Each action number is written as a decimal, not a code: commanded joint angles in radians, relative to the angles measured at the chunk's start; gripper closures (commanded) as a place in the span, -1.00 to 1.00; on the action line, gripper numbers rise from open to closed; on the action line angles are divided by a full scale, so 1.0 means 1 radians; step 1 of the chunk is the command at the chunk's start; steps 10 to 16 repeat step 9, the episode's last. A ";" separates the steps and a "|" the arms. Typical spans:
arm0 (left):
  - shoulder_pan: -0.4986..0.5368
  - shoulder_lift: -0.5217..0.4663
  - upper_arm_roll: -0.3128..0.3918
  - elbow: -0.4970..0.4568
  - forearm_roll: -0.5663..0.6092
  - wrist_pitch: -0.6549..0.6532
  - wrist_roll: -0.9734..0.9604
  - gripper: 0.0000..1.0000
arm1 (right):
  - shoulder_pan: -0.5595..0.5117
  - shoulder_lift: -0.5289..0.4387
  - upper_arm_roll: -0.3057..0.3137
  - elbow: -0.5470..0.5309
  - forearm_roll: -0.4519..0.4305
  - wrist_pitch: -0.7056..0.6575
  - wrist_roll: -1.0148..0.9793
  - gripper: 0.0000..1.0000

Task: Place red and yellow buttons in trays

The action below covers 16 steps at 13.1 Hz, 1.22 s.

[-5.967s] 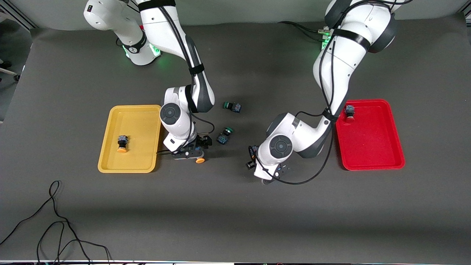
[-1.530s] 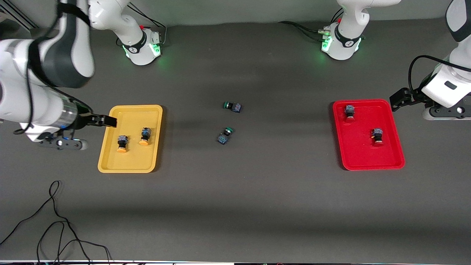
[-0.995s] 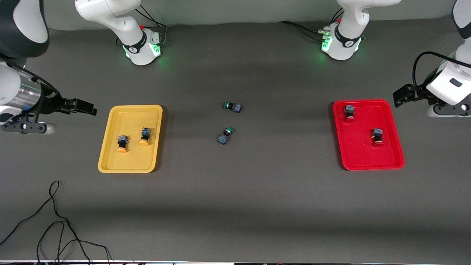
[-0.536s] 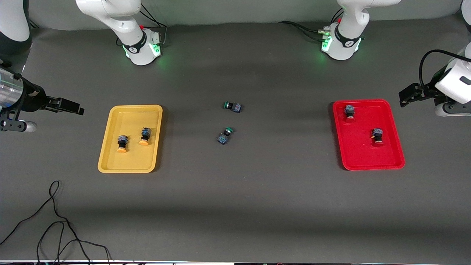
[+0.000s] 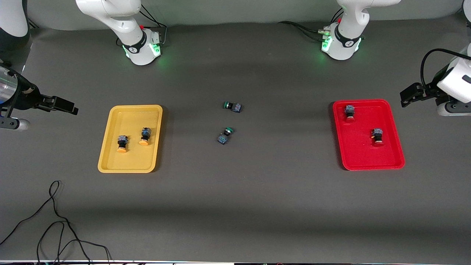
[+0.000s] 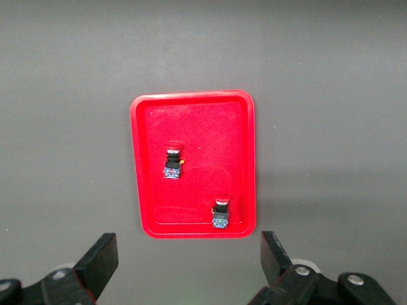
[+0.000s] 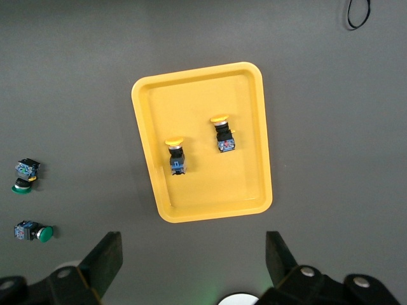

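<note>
The yellow tray (image 5: 128, 162) holds two yellow buttons (image 5: 122, 143) (image 5: 145, 136); the right wrist view shows the tray (image 7: 200, 95) and both buttons (image 7: 176, 155) (image 7: 222, 135). The red tray (image 5: 368, 154) holds two red buttons (image 5: 349, 112) (image 5: 376, 136); the left wrist view shows the tray (image 6: 216, 121) and both buttons (image 6: 172, 160) (image 6: 220, 212). My right gripper (image 5: 68, 106) (image 7: 194, 254) is open and empty, raised beside the yellow tray at the right arm's end. My left gripper (image 5: 408, 96) (image 6: 189, 254) is open and empty, raised beside the red tray at the left arm's end.
Two green-capped switches (image 5: 232, 106) (image 5: 225, 135) lie on the grey mat between the trays, also in the right wrist view (image 7: 24, 175) (image 7: 35, 232). A black cable (image 5: 55, 221) loops near the front corner at the right arm's end. Both arm bases (image 5: 141, 48) (image 5: 340, 44) stand along the top.
Each arm has set one more button into its tray, let go and drawn back. Over the last second both grippers barely moved. The buttons have not moved since.
</note>
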 commanded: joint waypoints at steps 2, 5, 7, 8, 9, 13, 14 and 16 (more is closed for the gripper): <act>0.001 0.009 -0.003 0.018 -0.008 -0.025 0.023 -1.00 | -0.003 -0.011 0.006 0.010 -0.024 -0.005 -0.002 -1.00; -0.010 0.025 -0.007 0.030 0.002 -0.024 0.023 -1.00 | -0.006 -0.012 0.003 0.010 -0.024 -0.007 -0.070 -1.00; -0.007 0.029 -0.009 0.033 0.004 -0.015 0.028 -1.00 | -0.006 -0.014 -0.009 0.010 -0.024 -0.007 -0.102 -1.00; 0.001 0.031 -0.007 0.035 0.001 -0.009 0.049 -1.00 | -0.005 -0.015 -0.009 0.010 -0.024 -0.007 -0.102 -1.00; 0.001 0.029 -0.007 0.036 -0.008 -0.012 0.055 -1.00 | -0.003 -0.015 -0.009 0.010 -0.024 -0.007 -0.107 -1.00; 0.001 0.029 -0.007 0.036 -0.008 -0.012 0.055 -1.00 | -0.003 -0.015 -0.009 0.010 -0.024 -0.007 -0.107 -1.00; 0.001 0.029 -0.007 0.036 -0.008 -0.012 0.055 -1.00 | -0.003 -0.015 -0.009 0.010 -0.024 -0.007 -0.107 -1.00; 0.001 0.029 -0.007 0.036 -0.008 -0.012 0.055 -1.00 | -0.003 -0.015 -0.009 0.010 -0.024 -0.007 -0.107 -1.00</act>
